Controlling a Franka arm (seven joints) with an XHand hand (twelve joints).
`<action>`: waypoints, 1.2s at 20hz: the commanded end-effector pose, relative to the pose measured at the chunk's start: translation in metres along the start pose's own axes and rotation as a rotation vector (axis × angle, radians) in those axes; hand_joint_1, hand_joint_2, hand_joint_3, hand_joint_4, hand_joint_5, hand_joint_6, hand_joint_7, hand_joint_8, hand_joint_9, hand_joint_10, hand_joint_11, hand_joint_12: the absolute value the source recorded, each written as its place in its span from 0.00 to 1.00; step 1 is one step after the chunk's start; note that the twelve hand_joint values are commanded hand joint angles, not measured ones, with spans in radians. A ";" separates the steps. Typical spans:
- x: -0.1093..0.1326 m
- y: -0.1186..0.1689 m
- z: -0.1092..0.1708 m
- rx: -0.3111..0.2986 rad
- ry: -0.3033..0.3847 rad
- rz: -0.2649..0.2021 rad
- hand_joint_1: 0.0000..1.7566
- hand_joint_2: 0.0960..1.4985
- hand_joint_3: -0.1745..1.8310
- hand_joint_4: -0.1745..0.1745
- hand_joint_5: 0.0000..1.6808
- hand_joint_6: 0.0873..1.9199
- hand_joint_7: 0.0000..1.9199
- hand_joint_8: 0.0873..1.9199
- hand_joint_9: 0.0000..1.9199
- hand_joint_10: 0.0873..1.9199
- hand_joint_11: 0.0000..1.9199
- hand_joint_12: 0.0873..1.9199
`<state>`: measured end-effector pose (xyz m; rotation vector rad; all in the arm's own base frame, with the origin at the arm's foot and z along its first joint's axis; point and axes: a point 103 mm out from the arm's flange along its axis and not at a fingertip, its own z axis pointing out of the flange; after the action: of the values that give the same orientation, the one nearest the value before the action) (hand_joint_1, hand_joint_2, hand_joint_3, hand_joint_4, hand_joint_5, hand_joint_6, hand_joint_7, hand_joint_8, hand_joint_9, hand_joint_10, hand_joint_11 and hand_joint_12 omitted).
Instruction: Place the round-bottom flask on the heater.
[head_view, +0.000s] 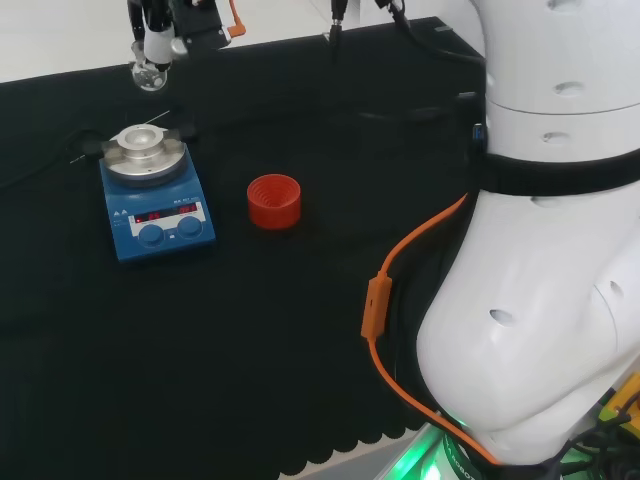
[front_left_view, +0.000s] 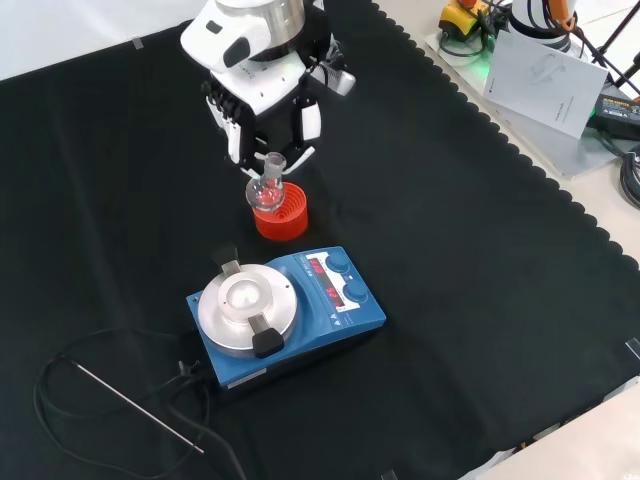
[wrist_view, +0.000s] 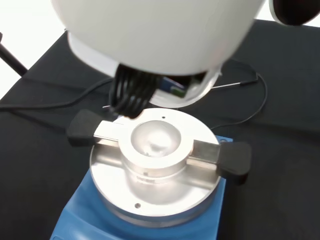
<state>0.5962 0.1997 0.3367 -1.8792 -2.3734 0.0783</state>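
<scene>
My hand (front_left_view: 262, 95) is shut on the neck of a clear round-bottom flask (front_left_view: 266, 188), which hangs upright in the air below the fingers. In the head view the flask (head_view: 150, 72) floats under the hand (head_view: 165, 25), a little beyond the blue heater (head_view: 155, 190). The front view puts the flask in front of the red ribbed stand (front_left_view: 281, 215), with the heater (front_left_view: 290, 315) nearer the camera. The heater's round metal block (wrist_view: 155, 142) with its hollow lies close below in the wrist view; its hollow holds nothing.
The red stand (head_view: 274, 200) sits right of the heater in the head view. A thin metal probe and black cable (front_left_view: 130, 405) lie on the cloth beside the heater. Papers and gear (front_left_view: 545, 70) lie past the cloth's scalloped edge.
</scene>
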 end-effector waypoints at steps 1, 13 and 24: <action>0.010 0.006 0.016 0.030 0.001 -0.017 0.77 0.18 0.65 0.00 0.77 0.37 0.80 0.28 0.91 0.13 0.84 0.40; 0.012 0.020 0.018 0.038 -0.004 -0.024 0.77 0.18 0.66 0.00 0.77 0.37 0.80 0.27 0.91 0.12 0.84 0.39; 0.030 0.034 0.018 0.026 0.008 -0.049 0.77 0.17 0.66 0.00 0.77 0.37 0.80 0.27 0.91 0.12 0.85 0.39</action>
<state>0.6222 0.2323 0.3187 -1.8175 -2.4006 0.1074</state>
